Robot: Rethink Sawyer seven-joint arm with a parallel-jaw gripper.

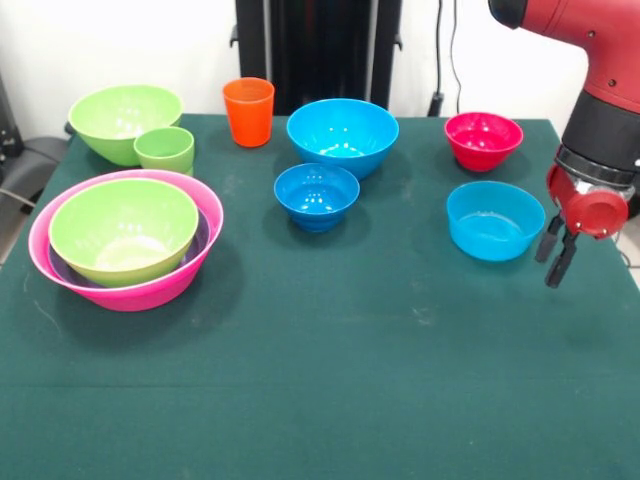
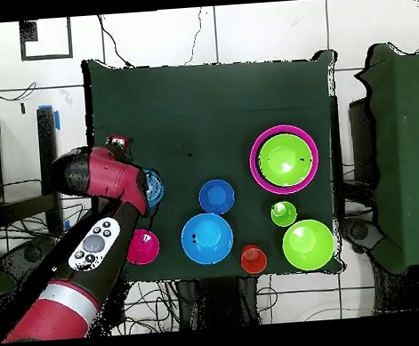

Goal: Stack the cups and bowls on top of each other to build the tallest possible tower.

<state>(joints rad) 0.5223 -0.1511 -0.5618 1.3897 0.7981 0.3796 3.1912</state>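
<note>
dark green cloth covers the table (image 1: 330, 380), with white wall and tiled floor around it and a black pedestal (image 1: 318, 50) at the far side. on the cloth, the tower (image 1: 125, 240) is a pink bowl (image 1: 205, 215) holding a purple bowl (image 1: 200, 238), mostly hidden, and a lime green bowl (image 1: 123, 230). next largest are the second lime bowl (image 1: 122, 120) and the big blue bowl (image 1: 342, 135), then a blue bowl (image 1: 494, 220), partly hidden under the arm in the overhead view, a small blue bowl (image 1: 316, 194), the red bowl (image 1: 483, 139), the orange cup (image 1: 248, 111) and the light green cup (image 1: 164, 150). the gripper (image 1: 556, 250) hangs just beside the blue bowl, fingers slightly apart, holding nothing.
</note>
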